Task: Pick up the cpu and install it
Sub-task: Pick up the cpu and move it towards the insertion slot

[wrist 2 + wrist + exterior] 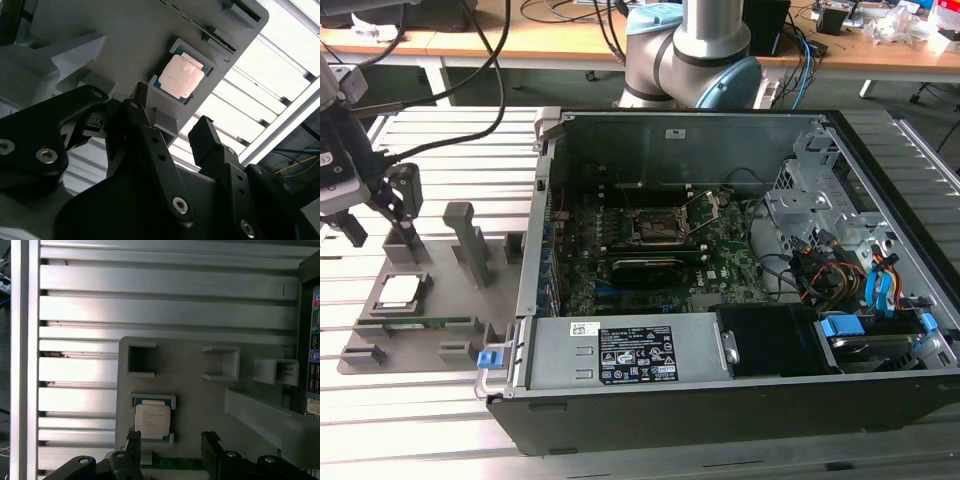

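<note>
— Where was the cpu when you looked in?

— I found the cpu (400, 292) lying flat, silvery top up, in a square recess of the grey fixture plate (440, 262). The plate sat on the slatted aluminium table (450, 140), toward the exterior view's left of the open computer case (620, 350).

— And the claw?

— I had the gripper (380, 235) hanging over that plate, its two black fingers part open with nothing between them. In both wrist views the cpu (181, 76) (152, 419) lay just beyond the fingertips (140, 95), near them but not touched.

— Anything else on the plate?

— A long green memory stick (420, 322) stood in holders across the plate, just beside the cpu's recess. I also saw a few upright grey posts (470, 240) standing near it.

— What about the socket?

— The black socket frame (665, 225) sat near the middle of the motherboard (720, 265) inside the case, well apart from the gripper. I couldn't tell how its latch stood.
</note>
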Robot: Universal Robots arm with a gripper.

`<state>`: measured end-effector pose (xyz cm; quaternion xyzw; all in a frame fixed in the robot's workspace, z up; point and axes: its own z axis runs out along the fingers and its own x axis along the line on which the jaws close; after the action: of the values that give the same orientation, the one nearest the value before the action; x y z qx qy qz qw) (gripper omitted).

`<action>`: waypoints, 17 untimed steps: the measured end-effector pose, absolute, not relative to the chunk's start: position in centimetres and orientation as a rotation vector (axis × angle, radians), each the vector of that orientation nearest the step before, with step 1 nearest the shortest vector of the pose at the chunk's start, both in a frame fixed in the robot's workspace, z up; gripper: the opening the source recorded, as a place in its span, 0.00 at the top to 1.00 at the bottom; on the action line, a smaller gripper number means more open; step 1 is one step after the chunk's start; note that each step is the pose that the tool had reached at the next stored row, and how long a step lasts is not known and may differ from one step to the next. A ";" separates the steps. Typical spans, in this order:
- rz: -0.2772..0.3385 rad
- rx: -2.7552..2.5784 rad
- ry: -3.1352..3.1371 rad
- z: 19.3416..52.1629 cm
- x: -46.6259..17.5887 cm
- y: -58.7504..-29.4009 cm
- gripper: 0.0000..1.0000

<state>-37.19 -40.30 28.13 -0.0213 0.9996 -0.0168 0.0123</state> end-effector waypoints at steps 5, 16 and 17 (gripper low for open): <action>-0.053 -0.067 3.116 26.8 -37.4 -40.7 0.40; -0.053 -0.068 3.116 25.8 -37.3 -40.7 0.40; -0.053 -0.068 3.116 25.7 -37.3 -40.7 0.40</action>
<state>-37.35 -40.75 25.67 -0.0219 0.9995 -0.0169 0.0123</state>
